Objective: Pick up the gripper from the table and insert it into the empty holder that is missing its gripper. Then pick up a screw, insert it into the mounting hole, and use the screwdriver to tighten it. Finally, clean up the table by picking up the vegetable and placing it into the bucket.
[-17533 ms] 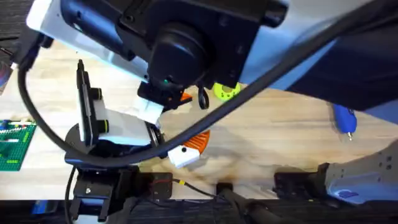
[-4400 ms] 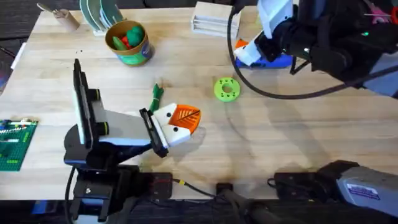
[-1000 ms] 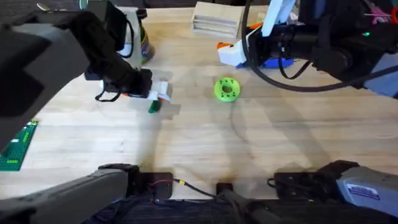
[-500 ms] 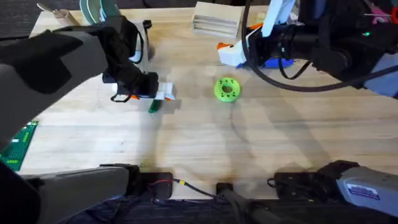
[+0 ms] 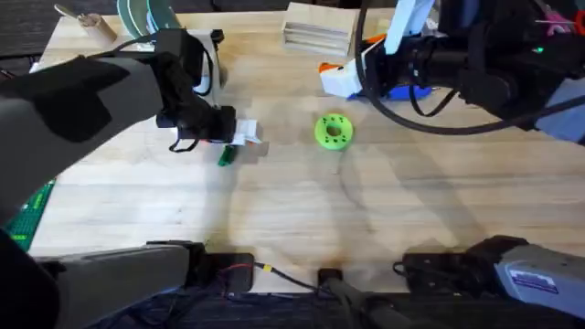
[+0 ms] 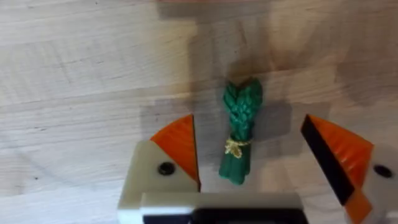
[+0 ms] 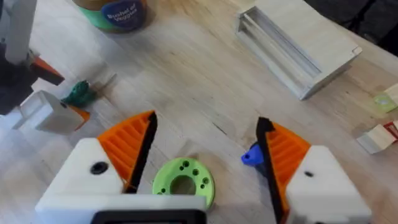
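I hold my left tool [image 6: 249,180] spread over the vegetable [image 6: 240,138], one pad on each side, so closing would pinch it for the trip to the bucket [image 7: 112,14]. The vegetable lies flat on the surface [image 6: 74,74]: a small dark green bundle, knobbly at one end, tied with a yellowish band. My right tool [image 7: 205,155] hangs spread above the green disc [image 7: 183,182], out of the way.

I see the pale plank worktop [image 5: 384,210]: a green vegetable [image 5: 225,156] lies left of centre, a lime disc [image 5: 333,130] at upper centre, a wooden block [image 5: 318,25] along the top edge.
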{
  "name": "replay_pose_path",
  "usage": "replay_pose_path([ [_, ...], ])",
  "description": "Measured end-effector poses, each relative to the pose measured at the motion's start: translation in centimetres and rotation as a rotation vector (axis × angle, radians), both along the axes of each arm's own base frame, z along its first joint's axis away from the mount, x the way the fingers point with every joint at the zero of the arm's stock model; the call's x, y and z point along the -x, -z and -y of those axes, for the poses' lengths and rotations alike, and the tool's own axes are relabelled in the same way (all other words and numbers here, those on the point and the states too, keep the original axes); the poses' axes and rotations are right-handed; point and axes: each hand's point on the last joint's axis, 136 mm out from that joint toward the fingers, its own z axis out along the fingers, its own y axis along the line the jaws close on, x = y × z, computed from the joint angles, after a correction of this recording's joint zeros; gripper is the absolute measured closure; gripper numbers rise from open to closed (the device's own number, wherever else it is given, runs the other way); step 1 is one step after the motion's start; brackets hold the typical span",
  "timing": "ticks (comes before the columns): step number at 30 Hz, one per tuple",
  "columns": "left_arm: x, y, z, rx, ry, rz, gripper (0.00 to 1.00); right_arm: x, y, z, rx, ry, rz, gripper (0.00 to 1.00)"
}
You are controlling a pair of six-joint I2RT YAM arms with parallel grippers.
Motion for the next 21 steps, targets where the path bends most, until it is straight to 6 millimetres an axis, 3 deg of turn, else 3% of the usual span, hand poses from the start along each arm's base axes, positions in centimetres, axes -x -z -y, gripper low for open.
replay_pose_path([
  [10,0.6,0.6,0.3,0.017,0.004,-0.017,0.007,-0.2,1.4,-0.1,0.014,0.000,-0.035,0.008],
  [21,0.8,1.1,0.3,0.017,0.003,-0.016,0.008,-0.3,1.4,-0.1,0.013,0.000,-0.033,0.009],
])
